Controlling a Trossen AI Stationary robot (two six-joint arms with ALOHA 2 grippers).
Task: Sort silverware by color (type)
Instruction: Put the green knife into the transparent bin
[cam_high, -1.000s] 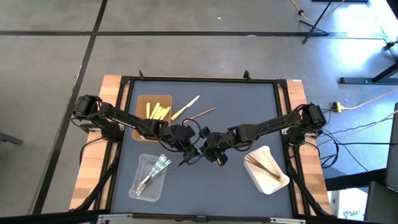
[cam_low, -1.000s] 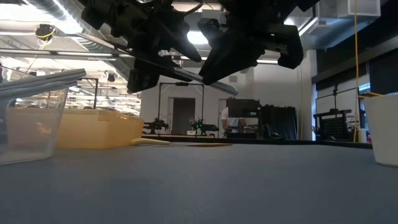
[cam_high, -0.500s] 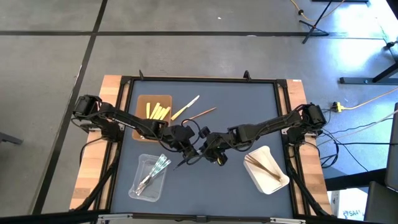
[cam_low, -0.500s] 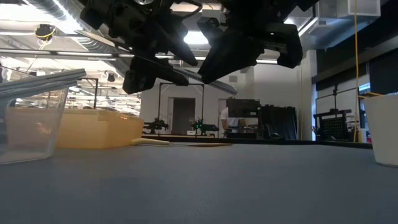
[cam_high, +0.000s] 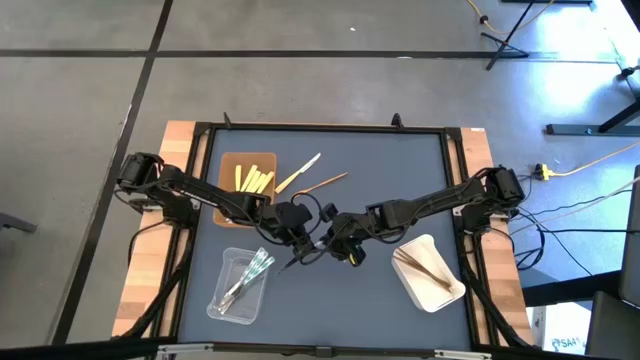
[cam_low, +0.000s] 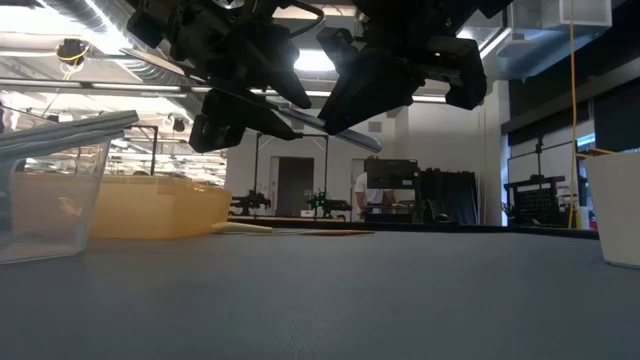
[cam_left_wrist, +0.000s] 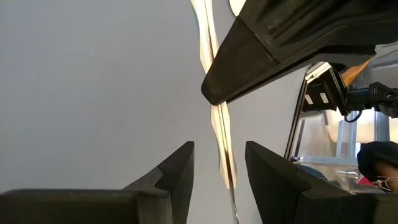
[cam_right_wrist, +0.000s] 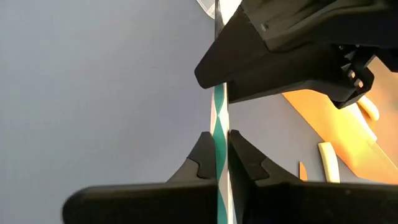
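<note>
The brown tray (cam_high: 247, 176) holds pale yellow plastic pieces (cam_high: 254, 180), the clear tub (cam_high: 238, 285) silvery ones, the white tray (cam_high: 432, 272) wooden sticks. Mid-table, the right gripper (cam_right_wrist: 217, 155) pinches a thin green-and-white utensil (cam_right_wrist: 219, 115); the left gripper (cam_left_wrist: 217, 163) stands open around it.

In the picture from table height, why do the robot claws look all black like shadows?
Low view: bright ceiling lights shine behind both arms, so the left claw and right claw show only as dark shapes. High view: even light, with soft shadows on the table.
</note>
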